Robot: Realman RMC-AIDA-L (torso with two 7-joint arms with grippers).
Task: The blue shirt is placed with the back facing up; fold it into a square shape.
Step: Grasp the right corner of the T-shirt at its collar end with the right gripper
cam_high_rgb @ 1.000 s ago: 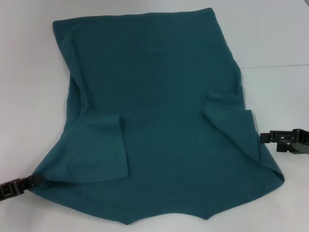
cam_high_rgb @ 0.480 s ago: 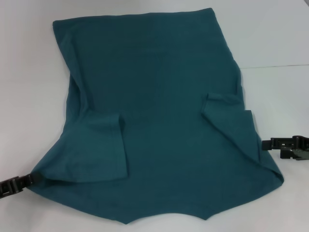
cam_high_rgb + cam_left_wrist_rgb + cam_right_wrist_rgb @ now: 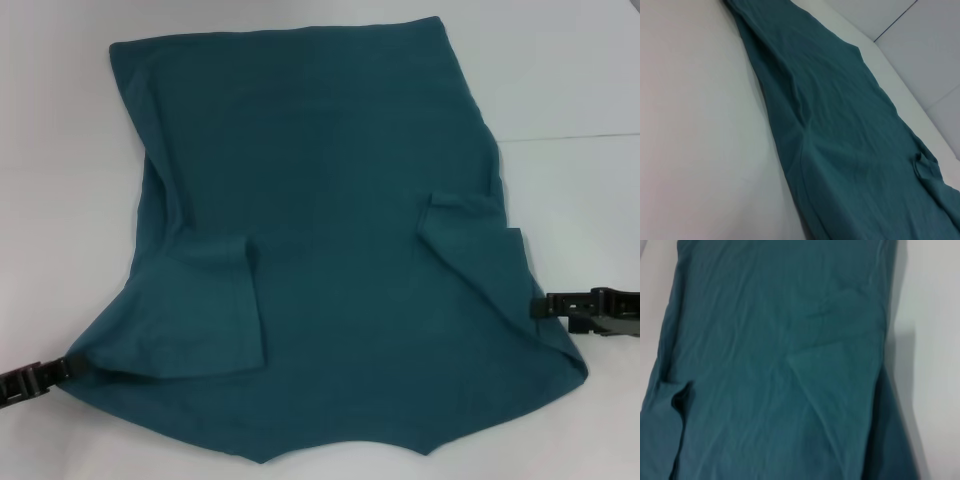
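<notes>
- The blue shirt (image 3: 320,250) lies spread flat on the white table (image 3: 580,80), with both short sleeves already turned inward onto the body of the garment.
- Its long axis runs away from the robot: the straight hem sits at the far end and the wider shoulder end, with its notched edge, lies nearest the robot.
- The left gripper (image 3: 62,368) sits at the shirt's near left corner, its tip meeting the cloth edge; whether the fingers are pinched on the fabric cannot be told from these views.
- The right gripper (image 3: 540,305) sits against the shirt's right edge, a little farther from the robot than the near right corner; its tip touches or just overlaps the edge, and it is not gripping the cloth.
- The two grippers thus flank the shirt's near end, one on each side, and the cloth lies inward and forward of both.
- Judging from this, the next fold probably carries the near end along the long axis toward the far hem.
- The left gripper is already at its corner, while the right one stands off its corner, so the right side looks less ready for an even lift.
</notes>
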